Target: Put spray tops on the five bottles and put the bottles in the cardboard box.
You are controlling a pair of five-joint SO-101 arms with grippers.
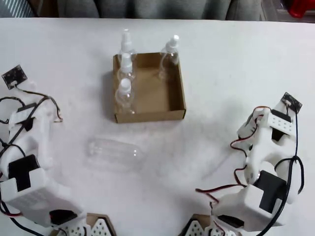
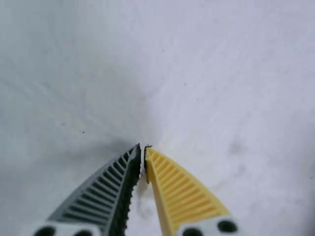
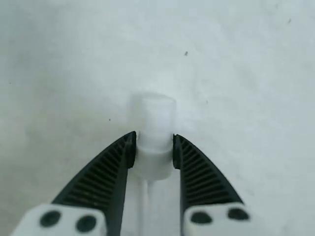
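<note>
Four bottles (image 1: 124, 93): capped, in box (image 1: 147, 117) — done.
Fifth bottle (image 1: 113, 155): lying capless on table (image 1: 221, 59).
Right gripper (image 3: 152, 137): grasping spray top (image 3: 155, 110).
Left gripper (image 2: 142, 149): clenched, empty.

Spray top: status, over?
Left end effector shut, empty. Right end effector shut on spray top. Bottle lying on table, outside box.

- White, lightly textured surface (image 1: 231, 64).
- Open cardboard box (image 1: 147, 116) resting near the middle, toward the far side.
- Clear bottle (image 1: 114, 154) lying on its side, near the box's front wall.
</note>
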